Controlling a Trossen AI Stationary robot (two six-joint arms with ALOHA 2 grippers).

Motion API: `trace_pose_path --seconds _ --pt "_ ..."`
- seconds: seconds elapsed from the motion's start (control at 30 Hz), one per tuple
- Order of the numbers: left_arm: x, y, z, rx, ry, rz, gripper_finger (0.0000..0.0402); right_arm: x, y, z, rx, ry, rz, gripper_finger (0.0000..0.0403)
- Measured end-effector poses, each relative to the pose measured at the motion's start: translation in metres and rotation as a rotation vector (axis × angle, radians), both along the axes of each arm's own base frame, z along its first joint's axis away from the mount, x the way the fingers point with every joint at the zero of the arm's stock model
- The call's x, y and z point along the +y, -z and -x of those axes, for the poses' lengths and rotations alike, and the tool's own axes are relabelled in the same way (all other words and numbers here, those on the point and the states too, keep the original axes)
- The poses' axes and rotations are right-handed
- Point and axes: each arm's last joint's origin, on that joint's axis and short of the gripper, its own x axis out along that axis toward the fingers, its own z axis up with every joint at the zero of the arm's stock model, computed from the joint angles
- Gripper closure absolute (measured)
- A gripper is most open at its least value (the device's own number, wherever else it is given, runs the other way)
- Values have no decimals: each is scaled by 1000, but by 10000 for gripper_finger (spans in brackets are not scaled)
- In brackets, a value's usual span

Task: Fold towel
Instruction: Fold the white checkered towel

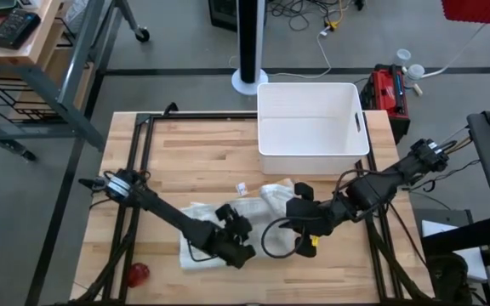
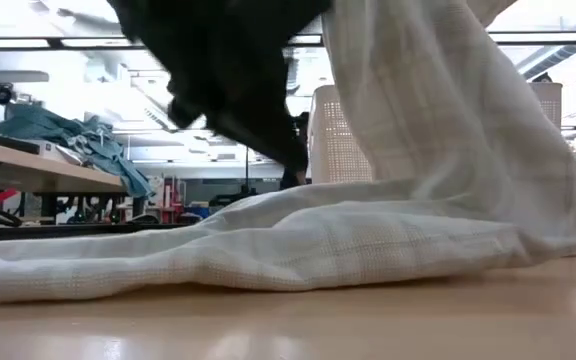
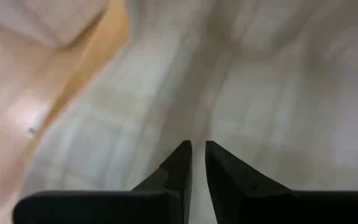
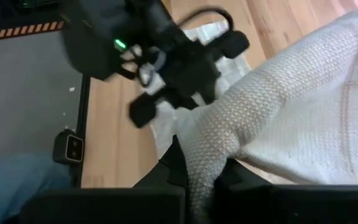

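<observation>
One white bin [image 1: 311,119], towel [image 1: 253,204] outside it, on table [image 1: 185,161]

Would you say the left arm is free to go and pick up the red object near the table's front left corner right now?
Probably yes: the left gripper is holding nothing, though it would need to open first. The path to the red object itself looks unobstructed.

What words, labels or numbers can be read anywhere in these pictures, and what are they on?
No text can be read in any view.
The small tag on the table beside the towel: too small to read.
The red case on the floor beside the white bin: any marking on it is too small to read.
The dark device on the side bench: keys show, none legible.
</observation>
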Motion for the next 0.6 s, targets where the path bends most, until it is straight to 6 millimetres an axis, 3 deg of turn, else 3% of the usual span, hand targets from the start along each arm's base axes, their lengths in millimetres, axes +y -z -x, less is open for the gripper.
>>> trace_pose_path --seconds 0.1,0.23,0.47,0.6 --pt "-6 -21 4 -29 40 6 365 -2 -1 -1 -8 2 -9 394" --pt "-15 -54 26 -80 48 35 365 -5 -4 -5 -41 -2 -22 394" --pt "-58 -116 102 -401 -1 -68 365 -14 -6 -24 -112 -29 -61 394" --pt "-79 -131 134 -539 12 -108 365 -22 -2 -41 -153 -29 -69 394"
